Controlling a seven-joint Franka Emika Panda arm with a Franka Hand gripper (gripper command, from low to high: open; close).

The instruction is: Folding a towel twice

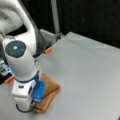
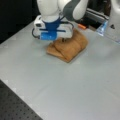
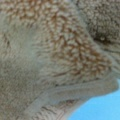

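Note:
The orange-tan terry towel lies on the grey table as a compact folded bundle with stacked layers, and it shows in both front views. In a front view the towel has rounded folded edges facing the view's bottom. My gripper is down on the bundle's top, near its left side, and the hand hides the fingertips. In a front view the gripper covers the towel's left part. Towel pile and a hem fill the wrist view; a blue finger shows at its lower right corner.
Orange tabs sit at the table's far edge behind the arm. A clear box stands at the upper right. A metal post rises at the back. Black perforated board borders the table.

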